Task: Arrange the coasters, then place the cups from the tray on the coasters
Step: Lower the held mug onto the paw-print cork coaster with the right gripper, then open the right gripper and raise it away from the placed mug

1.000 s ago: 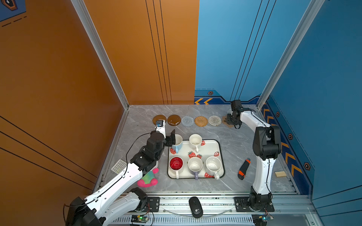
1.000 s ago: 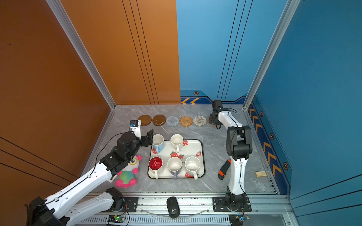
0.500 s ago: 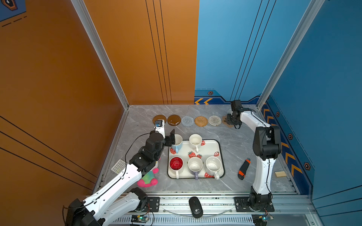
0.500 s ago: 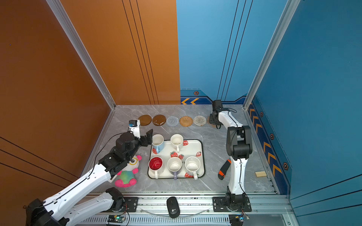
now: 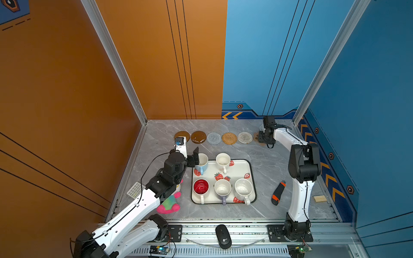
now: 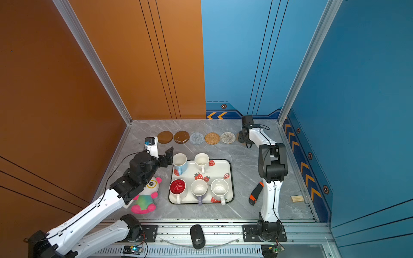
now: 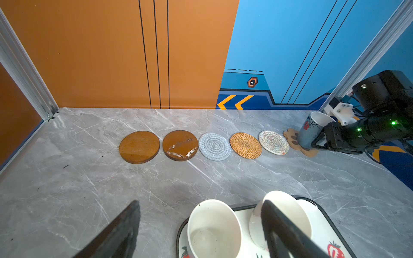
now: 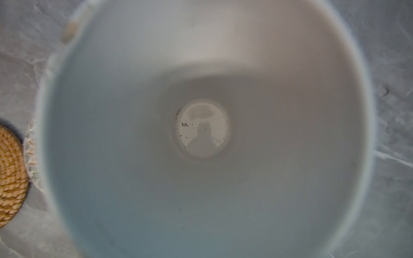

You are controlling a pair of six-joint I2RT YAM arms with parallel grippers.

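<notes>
Six coasters lie in a row at the back: two brown discs (image 5: 182, 136) (image 5: 198, 136), grey (image 5: 213, 138), tan (image 5: 229, 138) and whitish (image 5: 245, 137) woven rounds, and a paw-print one (image 7: 290, 136). A light blue cup (image 7: 310, 131) stands on the paw-print coaster with my right gripper (image 5: 264, 139) against it. The cup's white inside (image 8: 201, 129) fills the right wrist view and hides the fingers. The strawberry tray (image 5: 239, 169) holds several cups. My left gripper (image 7: 201, 203) is open above and beside the light blue cup (image 5: 202, 162) at the tray's back left corner.
A plush toy (image 5: 169, 204) lies under my left arm, left of the tray. An orange-and-black tool (image 5: 277, 193) lies right of the tray, with wooden sticks (image 5: 319, 198) further right. A computer mouse (image 5: 222, 236) sits on the front rail. Walls close the back and both sides.
</notes>
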